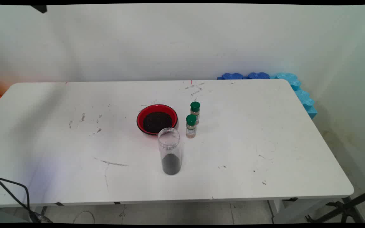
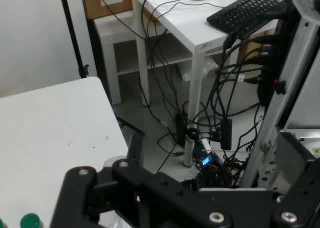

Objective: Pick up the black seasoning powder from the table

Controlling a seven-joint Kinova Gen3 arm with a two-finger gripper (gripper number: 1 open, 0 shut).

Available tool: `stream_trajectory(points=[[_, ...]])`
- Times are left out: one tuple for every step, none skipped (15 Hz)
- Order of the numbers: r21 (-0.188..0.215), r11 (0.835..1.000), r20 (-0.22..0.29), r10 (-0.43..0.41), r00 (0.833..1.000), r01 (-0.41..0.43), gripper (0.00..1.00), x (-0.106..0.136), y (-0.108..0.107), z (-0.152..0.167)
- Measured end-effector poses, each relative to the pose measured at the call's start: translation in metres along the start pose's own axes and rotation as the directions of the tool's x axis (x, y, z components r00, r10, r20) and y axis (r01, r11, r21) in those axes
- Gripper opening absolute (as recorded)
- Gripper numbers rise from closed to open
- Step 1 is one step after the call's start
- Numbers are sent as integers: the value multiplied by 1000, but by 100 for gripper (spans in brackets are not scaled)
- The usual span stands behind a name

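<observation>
Near the middle of the frame, on the table (image 1: pixel 264 133): red bowl (image 1: pixel 157 107) full of dark grains. Just below it, clear jar (image 1: pixel 170 148), lid off, a little dark stuff at the bottom. Just right, two small bottles (image 1: pixel 191 126) with green lids. Gripper (image 1: pixel 39 8) high in the upper left corner, well apart, touching nothing. Open or shut: open.

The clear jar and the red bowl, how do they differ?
The clear jar is tall, narrow and see-through; the red bowl is low, wide and opaque. The jar stands nearer the camera, the bowl just behind it. Both are open-topped and hold dark grainy stuff.
</observation>
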State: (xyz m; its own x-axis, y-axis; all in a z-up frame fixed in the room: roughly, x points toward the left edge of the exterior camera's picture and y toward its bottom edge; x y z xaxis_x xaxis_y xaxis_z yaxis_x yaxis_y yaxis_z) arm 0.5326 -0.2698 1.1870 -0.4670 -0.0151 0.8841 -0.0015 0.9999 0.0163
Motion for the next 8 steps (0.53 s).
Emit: stream_trajectory(points=[[3,1000,1,-4,1000,4,100,0,-1,1],[11,1000,2,-17,1000,17,100,-1,-2,2],[16,1000,4,-26,1000,26,100,-2,-3,4],[27,999,3,-47,999,47,100,-4,-5,7],[40,997,3,-71,997,70,100,-6,-7,10],[49,995,2,-89,996,89,100,-8,-8,13],[67,990,2,-121,993,121,100,-12,-11,19],[87,984,2,-153,988,152,100,-16,-14,26]])
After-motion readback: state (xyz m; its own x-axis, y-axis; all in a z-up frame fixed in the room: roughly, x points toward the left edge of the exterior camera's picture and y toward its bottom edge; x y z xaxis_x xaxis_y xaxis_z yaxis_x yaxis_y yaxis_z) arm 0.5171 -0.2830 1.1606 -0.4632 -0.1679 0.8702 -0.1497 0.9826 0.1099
